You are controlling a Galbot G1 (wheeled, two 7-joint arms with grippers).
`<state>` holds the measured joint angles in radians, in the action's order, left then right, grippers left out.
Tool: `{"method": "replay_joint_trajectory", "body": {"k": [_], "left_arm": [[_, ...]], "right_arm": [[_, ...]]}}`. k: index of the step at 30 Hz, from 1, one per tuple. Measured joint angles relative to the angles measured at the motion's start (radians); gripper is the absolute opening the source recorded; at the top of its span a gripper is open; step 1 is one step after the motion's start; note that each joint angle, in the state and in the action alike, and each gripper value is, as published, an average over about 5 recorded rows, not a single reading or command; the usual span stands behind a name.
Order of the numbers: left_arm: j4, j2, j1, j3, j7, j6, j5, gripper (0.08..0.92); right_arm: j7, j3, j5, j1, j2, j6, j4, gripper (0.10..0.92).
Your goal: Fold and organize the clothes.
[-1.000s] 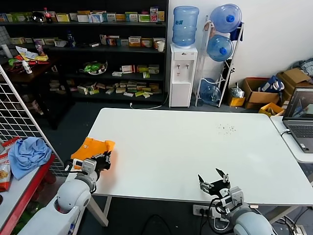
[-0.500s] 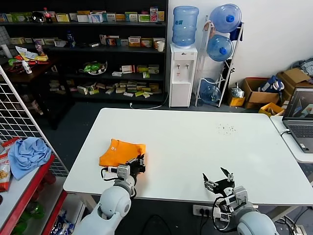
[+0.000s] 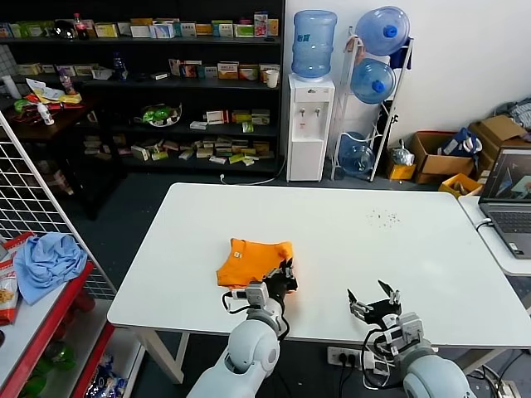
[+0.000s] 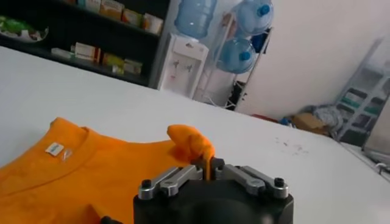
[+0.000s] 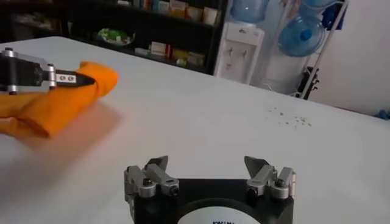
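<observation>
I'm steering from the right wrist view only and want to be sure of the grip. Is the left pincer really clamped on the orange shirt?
Observer: Yes. In the left wrist view the left pincer is shut on a pinched fold of the orange T-shirt.
Operator: Where on the table is it?
Observer: Head view: near the front edge of the white table, left of centre.
Operator: And my own arm?
Observer: The right pincer is open at the front edge, apart from the shirt.

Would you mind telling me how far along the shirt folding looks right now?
Done: the orange T-shirt is on the white table, folded into a compact packet. In hand: the left hand is shut on a pinch of its fabric near the front edge. Left: setting it in place and letting go; the right hand waits open, apart from it.
</observation>
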<state>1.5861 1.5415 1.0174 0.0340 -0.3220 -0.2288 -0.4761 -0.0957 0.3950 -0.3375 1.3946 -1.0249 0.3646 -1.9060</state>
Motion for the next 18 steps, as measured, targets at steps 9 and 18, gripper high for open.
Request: {"method": "replay_joint_trajectory", "body": {"k": [9,18], "left_arm": [[-0.031,-0.013,0.008,0.011,0.067,0.156,0.041,0.464],[0.005,-0.208,0.084,-0.070,0.153,0.349,0.152,0.724]], "right_arm": [[0.000,0.013,0.006,-0.010,-0.015,-0.017,0.012,0.823],[0.010,0.043,0.025,-0.022,-0.061,-0.040,0.020,0.823]]}}
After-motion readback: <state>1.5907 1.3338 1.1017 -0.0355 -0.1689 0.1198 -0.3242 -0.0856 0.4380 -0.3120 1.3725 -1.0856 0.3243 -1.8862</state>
